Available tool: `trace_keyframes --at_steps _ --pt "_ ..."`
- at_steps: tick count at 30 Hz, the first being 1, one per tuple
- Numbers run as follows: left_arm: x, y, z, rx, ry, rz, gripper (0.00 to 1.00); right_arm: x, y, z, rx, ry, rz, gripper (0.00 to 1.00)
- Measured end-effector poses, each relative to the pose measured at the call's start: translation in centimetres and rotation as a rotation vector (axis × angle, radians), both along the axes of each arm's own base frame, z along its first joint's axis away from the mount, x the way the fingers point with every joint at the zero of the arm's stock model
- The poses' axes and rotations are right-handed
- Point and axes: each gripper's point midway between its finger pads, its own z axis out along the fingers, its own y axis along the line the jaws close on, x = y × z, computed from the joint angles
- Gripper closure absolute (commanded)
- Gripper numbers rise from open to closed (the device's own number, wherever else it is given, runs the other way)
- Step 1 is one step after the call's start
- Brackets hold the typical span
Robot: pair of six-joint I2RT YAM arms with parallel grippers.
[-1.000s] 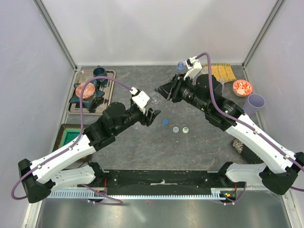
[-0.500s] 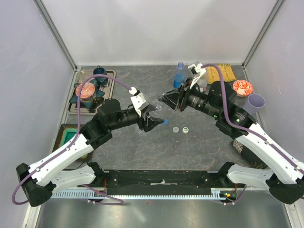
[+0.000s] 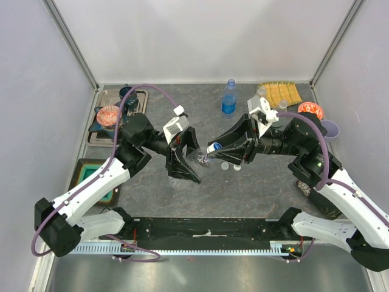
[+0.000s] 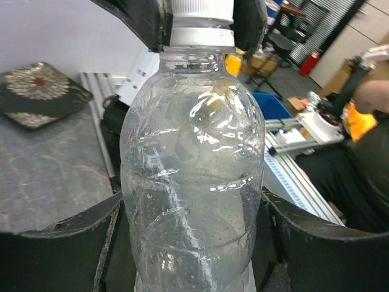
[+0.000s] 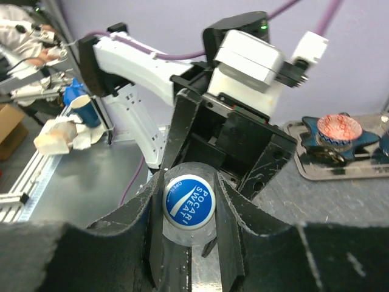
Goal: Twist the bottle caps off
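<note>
A plain clear bottle [image 4: 193, 176] is held off the table, tilted, between the two arms at the centre [image 3: 200, 158]. My left gripper [image 4: 193, 249] is shut on its body, one dark finger on each side. Its cap [image 5: 188, 201], white-sided with a blue printed top, sits between the fingers of my right gripper [image 5: 188, 210], which is shut on it. From above, my left gripper [image 3: 196, 162] and my right gripper [image 3: 213, 150] are close together. A blue-labelled bottle [image 3: 229, 97] stands upright at the back with its cap on.
Two loose caps [image 3: 225, 165] lie just under the right gripper. A lilac cup [image 3: 329, 128], a red-patterned bowl [image 3: 311, 110] and a yellow mat [image 3: 279, 92] are at the back right. A metal tray [image 3: 97, 135] and a green box [image 3: 92, 176] are at the left.
Both arms swung toward the table's front. The left one brought the clear bottle up and tilted it; the right gripper, already at its top before, now sits on the cap.
</note>
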Motion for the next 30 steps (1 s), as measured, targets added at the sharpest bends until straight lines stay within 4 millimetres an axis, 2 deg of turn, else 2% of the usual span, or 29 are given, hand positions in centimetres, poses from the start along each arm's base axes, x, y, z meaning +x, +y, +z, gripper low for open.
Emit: trace_keyframes --at_steps 4,9,12,13,16,23,25,30 --pt "-0.9 0.4 0.0 0.016 0.029 -0.100 0.64 -1.2 -0.1 -0.2 0.004 -0.083 0.083 1.00" --pt "-1.2 0.7 -0.5 0.047 0.052 -0.166 0.63 -1.6 -0.1 -1.0 0.002 -0.125 0.115 1.00" --pt "-1.2 0.8 -0.6 0.050 0.056 -0.170 0.63 -1.5 -0.2 -1.0 0.004 -0.125 0.106 0.74" --pt "-1.1 0.8 -0.6 0.054 0.062 -0.167 0.63 -1.4 -0.2 -0.9 0.004 -0.121 0.099 0.56" --pt "-0.8 0.6 -0.9 0.061 0.073 -0.147 0.63 -1.0 -0.2 -1.3 -0.008 -0.074 0.068 0.34" --pt "0.5 0.2 -0.9 0.047 0.044 -0.045 0.62 -1.0 -0.4 -1.3 -0.040 0.024 0.034 0.17" --pt "0.7 0.2 -0.8 0.043 0.033 -0.029 0.62 -1.0 -0.5 -0.9 -0.037 0.035 0.027 0.11" --pt "1.4 -0.1 -1.4 0.054 0.032 0.026 0.61 0.1 -0.8 1.4 -0.002 0.050 -0.060 0.06"
